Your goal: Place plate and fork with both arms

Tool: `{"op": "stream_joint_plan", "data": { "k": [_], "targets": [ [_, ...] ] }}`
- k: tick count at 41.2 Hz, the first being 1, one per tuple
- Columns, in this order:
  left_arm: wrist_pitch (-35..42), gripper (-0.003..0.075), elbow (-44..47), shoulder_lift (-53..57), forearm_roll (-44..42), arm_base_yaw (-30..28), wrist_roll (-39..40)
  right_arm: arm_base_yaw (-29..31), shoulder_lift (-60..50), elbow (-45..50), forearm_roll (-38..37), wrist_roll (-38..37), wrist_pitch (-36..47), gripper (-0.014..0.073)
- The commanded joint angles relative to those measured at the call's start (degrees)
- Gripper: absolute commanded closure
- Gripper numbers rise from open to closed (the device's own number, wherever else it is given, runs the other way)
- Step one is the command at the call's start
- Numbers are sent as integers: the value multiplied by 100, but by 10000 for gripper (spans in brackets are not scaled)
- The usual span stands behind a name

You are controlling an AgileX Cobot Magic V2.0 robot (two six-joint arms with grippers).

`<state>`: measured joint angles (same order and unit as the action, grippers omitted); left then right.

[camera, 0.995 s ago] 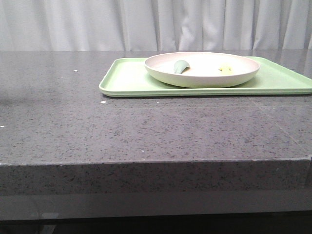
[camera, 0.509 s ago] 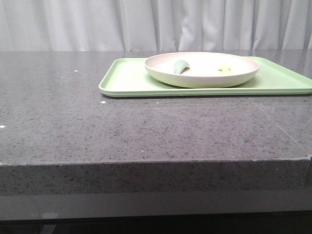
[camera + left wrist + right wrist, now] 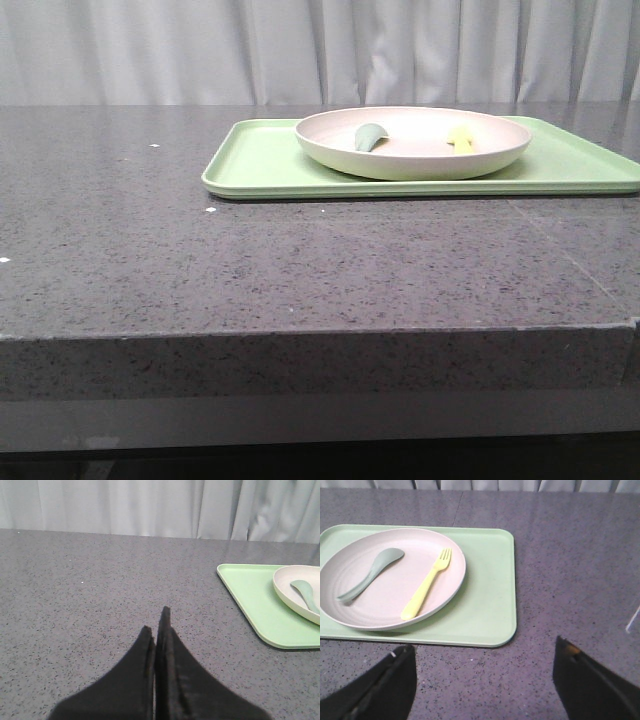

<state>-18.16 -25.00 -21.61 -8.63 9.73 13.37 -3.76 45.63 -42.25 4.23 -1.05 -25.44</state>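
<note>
Round cream-pink plate (image 3: 390,577) sits on flat light green rectangular tray (image 3: 490,605). Inside: small yellow plastic fork (image 3: 426,584) at 3 o'clock, grey-green spoon (image 3: 370,574) at 9. Left gripper (image 3: 156,625) clenched, empty; right gripper (image 3: 482,677) spread wide, over grey speckled countertop (image 3: 300,260).

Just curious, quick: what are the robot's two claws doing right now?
Left gripper: shut, holding nothing.
Right gripper: open, empty, short of the flat light green tray.

Left gripper (image 3: 156,625): two matte black fingers (image 3: 172,655), each tapering to a narrow pointed tip, showing a faint lengthwise ridge. Right gripper (image 3: 482,680): two black fingers (image 3: 585,680), broad, flat, showing pale glints at the upper corners.
</note>
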Motion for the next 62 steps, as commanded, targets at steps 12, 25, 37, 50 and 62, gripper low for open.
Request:
{"op": "stream_joint_plan", "data": {
  "k": [12, 25, 37, 50, 62],
  "targets": [
    [481, 739, -149, -31, -26, -9, -10, -796, 2291, -1973, 194, -6, -319, 10],
    [481, 739, -149, -31, -26, -9, -10, -1109, 4310, -4016, 99, -310, -1546, 10],
    [481, 739, -149, -31, -26, -9, -10, -1344, 5669, -5404, -710, -1285, -2430, 10],
    [481, 739, -149, -31, -26, -9, -10, -1351, 6318, -5926, -669, -1440, -2746, 10],
    [481, 739, -149, -31, -26, -9, -10, -1351, 6483, -5926, -669, -1459, -2661, 10]
  ]
}}
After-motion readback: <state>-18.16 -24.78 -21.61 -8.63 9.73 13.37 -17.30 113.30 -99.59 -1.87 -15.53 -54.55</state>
